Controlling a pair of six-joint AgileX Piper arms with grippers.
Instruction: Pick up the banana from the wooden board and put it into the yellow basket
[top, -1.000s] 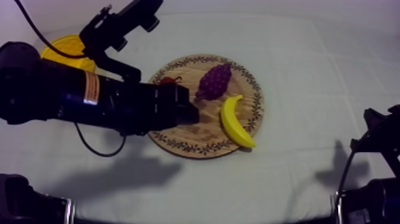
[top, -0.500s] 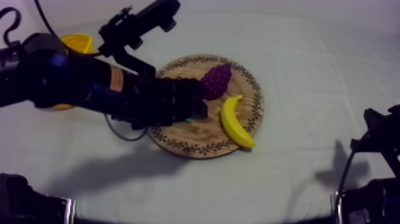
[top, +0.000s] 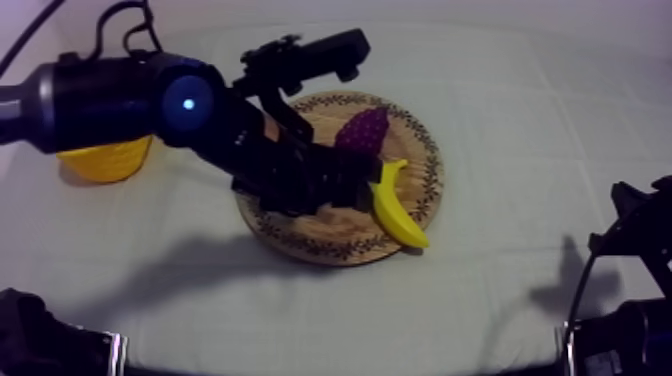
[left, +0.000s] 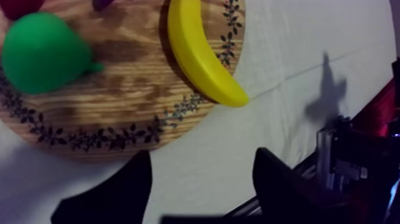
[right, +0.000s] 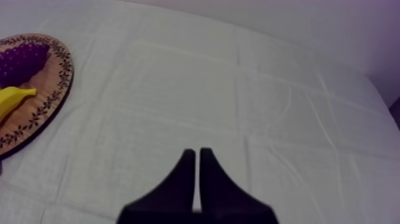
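Yellow banana (left: 199, 56) overhangs the rim of the wooden board (left: 119, 116), so if your left jaws, spread wide and empty, close off-centre, you may flick it onto the table (left: 286, 47).

Count: one round wooden board (top: 340, 246), under the left gripper (left: 202, 158). Four fruit on it:
- one banana (top: 393, 205), nearest that gripper
- one pear (left: 41, 52), beside the banana
- one bunch of grapes (top: 363, 132), farther out
- one small red fruit (left: 18, 6), farther out past the pear

One yellow basket (top: 105, 160), well to the left of the left gripper. Two grippers; the right gripper (right: 197, 152) is well apart from the board.
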